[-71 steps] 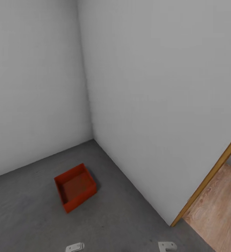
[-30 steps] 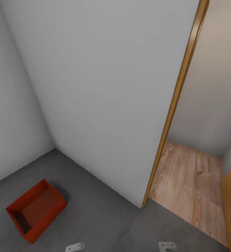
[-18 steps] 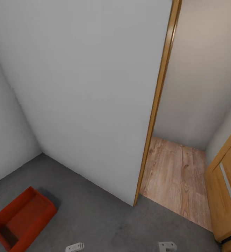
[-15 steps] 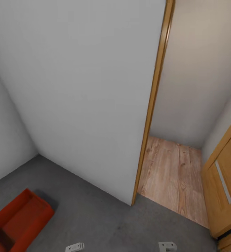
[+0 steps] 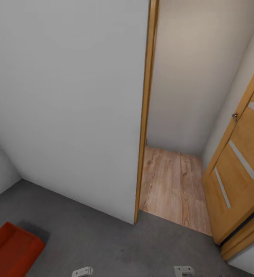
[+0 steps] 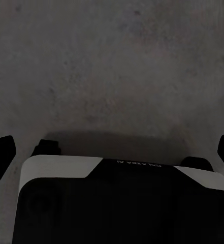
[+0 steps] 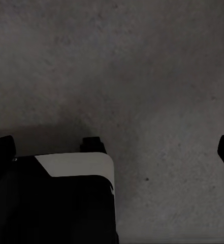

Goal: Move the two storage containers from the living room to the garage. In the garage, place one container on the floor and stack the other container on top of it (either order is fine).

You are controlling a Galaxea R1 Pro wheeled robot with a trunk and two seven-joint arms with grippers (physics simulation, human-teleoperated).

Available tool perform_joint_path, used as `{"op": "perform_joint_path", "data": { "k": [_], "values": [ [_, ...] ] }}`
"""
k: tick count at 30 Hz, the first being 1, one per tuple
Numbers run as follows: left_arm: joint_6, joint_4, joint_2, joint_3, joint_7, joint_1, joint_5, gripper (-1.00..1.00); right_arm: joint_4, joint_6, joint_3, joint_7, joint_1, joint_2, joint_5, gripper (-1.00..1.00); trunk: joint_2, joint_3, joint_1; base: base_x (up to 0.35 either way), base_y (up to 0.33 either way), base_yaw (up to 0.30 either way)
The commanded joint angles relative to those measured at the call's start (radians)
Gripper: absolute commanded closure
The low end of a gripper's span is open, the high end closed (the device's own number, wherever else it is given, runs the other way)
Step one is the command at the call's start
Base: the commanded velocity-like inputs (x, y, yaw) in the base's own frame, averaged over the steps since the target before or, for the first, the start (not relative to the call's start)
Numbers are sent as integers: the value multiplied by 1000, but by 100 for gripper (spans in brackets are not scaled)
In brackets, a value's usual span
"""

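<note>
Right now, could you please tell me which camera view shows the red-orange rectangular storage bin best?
The head view: the red-orange rectangular storage bin sits at its lower left corner, cut by the frame edge, on the dark grey concrete floor. Both wrist views look down at concrete, with no bin.

head view: even, soft, diffuse light; pale garage wall [image 5: 65,96] shades darker toward its lower left corner; faint soft shadow beside the red-orange container [image 5: 11,248]; mild blur throughout. wrist views: dim, grainy concrete floor [image 6: 117,66], broad soft shadows.
</note>
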Motion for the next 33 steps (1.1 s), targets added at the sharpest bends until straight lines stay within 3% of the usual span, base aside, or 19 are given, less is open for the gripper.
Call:
{"op": "perform_joint_path", "data": {
  "k": [1, 33],
  "values": [
    [8, -3, -1, 8, -6, 0, 0, -100, -2, 7, 9, -5, -1, 0, -7, -100, -2, -2, 0, 0, 0, -282],
    [8, -3, -1, 8, -7, 0, -1, -100, -2, 7, 9, -5, -1, 0, -7, -100, -2, -2, 0, 0, 0, -282]
  ]
}}
